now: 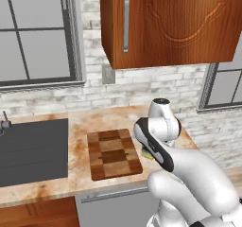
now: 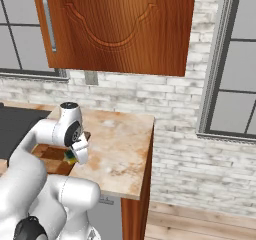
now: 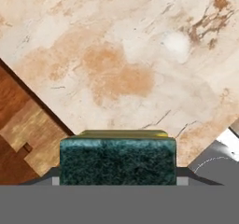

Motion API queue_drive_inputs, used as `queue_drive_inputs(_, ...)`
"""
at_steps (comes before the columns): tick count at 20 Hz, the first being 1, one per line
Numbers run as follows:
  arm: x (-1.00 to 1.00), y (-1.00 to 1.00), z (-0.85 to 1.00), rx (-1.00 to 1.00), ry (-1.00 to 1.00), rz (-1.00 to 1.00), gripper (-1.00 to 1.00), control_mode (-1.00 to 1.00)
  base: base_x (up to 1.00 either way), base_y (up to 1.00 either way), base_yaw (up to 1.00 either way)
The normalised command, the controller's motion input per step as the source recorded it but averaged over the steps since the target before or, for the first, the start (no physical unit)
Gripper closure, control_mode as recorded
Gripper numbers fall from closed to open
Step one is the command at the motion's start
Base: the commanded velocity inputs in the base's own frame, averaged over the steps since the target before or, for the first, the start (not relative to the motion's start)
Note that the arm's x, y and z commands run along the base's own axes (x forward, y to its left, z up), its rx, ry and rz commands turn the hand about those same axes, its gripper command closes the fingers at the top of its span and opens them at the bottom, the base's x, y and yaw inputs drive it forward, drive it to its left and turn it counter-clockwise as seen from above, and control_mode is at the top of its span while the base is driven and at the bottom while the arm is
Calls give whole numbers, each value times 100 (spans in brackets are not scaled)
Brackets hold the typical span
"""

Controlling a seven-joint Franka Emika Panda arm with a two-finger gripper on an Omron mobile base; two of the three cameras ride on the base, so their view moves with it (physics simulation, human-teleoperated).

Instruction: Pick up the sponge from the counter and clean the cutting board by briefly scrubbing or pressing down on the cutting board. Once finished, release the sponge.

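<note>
Green-topped, the sponge (image 3: 117,160) sits gripped between the 2 fingers of the gripper (image 2: 75,156), just right of the cutting board (image 1: 114,153) over the counter (image 2: 122,144), ready for scrubbing.

The arm (image 1: 189,174) is made of smooth, glossy white rounded shells. A black band runs along one link, and dark rings mark its joints. A round dark cap tops the wrist; another joint disc sits low down.

A dark sink basin (image 1: 33,150) sits below windows (image 1: 35,32); a wooden cabinet (image 1: 175,22) hangs above.
</note>
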Motion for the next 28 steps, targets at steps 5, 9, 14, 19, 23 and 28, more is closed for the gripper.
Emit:
queue_drive_inputs(5,-25,27,0,1,14,-31,100,-100,0,0,0)
queue_drive_inputs(9,-16,35,-5,0,12,-29,100,-100,0,0,0)
queue_drive_inputs(14,-2,41,-7,0,10,-24,100,-100,0,0,0)
queue_drive_inputs(19,0,20,-4,0,4,-16,100,-100,0,0,0)
queue_drive_inputs(23,1,12,-14,0,0,-14,100,-100,0,0,0)
queue_drive_inputs(28,2,8,-21,0,0,-13,100,-100,0,0,0)
